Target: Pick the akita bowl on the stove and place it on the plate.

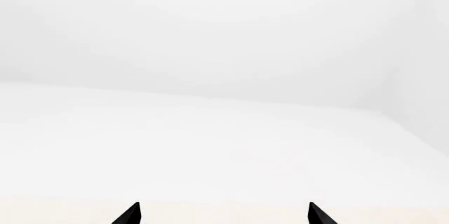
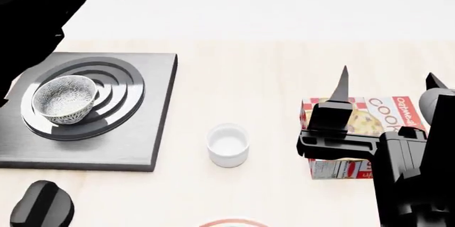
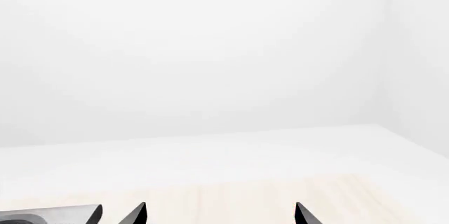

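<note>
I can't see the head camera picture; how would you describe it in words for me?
A speckled akita bowl sits on a dark stove at the left of a pale table. A white cup stands mid-table, a cookie box lies behind the open right gripper, and a plate peeks in below.

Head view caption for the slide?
Akita bowl sits on the stove; right hand open over a cookie box.

cookie box (image 2: 376,118), "Oatmeal", "COO" visible
</note>
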You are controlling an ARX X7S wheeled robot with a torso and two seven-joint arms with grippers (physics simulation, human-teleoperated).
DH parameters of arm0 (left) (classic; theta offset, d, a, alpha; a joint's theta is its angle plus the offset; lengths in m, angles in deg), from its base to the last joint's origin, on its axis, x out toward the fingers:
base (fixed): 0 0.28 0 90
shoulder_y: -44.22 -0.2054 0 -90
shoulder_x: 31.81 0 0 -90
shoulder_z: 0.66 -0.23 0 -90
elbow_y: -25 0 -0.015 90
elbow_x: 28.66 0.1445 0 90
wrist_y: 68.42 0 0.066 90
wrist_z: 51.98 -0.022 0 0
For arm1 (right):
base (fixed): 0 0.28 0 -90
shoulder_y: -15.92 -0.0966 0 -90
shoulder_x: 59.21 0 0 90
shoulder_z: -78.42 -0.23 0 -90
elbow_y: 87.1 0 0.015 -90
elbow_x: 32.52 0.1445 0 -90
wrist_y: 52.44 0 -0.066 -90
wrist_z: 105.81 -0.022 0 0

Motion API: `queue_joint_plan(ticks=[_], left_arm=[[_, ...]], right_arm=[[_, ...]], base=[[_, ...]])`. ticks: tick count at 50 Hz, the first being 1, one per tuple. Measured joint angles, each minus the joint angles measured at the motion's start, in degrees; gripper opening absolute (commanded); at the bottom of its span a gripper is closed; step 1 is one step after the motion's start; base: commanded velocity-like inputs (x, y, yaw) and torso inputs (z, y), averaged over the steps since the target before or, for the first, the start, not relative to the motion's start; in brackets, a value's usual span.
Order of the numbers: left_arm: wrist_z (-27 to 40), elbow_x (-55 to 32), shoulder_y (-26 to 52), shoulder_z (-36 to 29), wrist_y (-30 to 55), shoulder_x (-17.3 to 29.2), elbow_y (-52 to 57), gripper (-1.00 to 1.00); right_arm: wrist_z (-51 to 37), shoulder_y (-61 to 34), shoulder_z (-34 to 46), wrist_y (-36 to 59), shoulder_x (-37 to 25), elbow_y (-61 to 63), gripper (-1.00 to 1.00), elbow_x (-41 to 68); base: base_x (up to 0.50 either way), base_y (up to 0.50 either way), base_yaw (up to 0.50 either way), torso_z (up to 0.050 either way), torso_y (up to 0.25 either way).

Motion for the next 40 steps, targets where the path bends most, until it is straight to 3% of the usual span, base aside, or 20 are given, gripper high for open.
queue_joint_plan(ticks=[40], left_arm=[[-0.68, 0.05, -0.97, -3.93, -0.18, 1.52, 1.71, 1.00]], right_arm=[[-1.23, 0.17, -0.13, -0.44, -0.62, -0.27, 1.00, 1.65]], base=[[0.00, 0.00, 0.00, 0.004, -0.098]])
